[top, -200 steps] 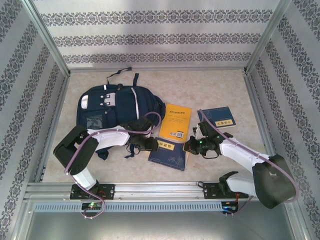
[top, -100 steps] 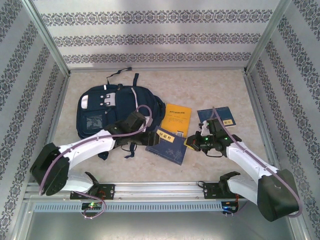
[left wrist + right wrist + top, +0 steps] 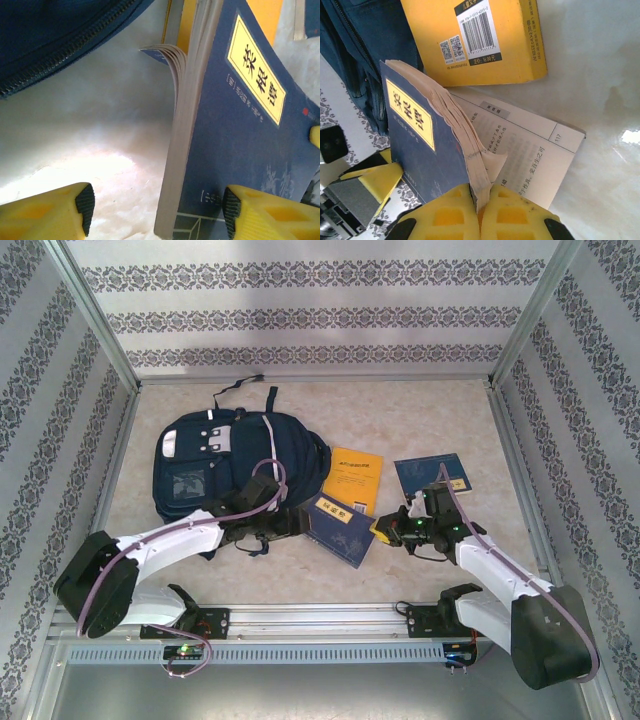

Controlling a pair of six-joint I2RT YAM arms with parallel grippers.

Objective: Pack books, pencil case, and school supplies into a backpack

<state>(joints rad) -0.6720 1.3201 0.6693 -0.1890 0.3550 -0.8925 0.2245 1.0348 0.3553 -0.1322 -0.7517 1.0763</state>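
From above, the backpack (image 3: pixel 215 465) lay flat at the far left of the table (image 3: pixel 420 410). The yellow book (image 3: pixel 356 478) sat just right of it and a second navy book (image 3: pixel 434 474) further right. Nearer, between the two arms, the navy book (image 3: pixel 338 528) sat tilted, with the left jaws at its left edge and the right jaws at its right corner.

In the left wrist view the navy book (image 3: pixel 240 125) stood on edge, pages fanned, between the yellow fingers (image 3: pixel 60 212). The jaws stood wide and released, the left finger apart from the pages (whether the right one touched the cover I could not tell).

In the right wrist view the jaws were clenched on the navy book's (image 3: pixel 420 145) page block. One leaf (image 3: pixel 530 150) splayed on the table, with the yellow book (image 3: pixel 485 45) just beyond and the backpack (image 3: pixel 355 55) to the left.
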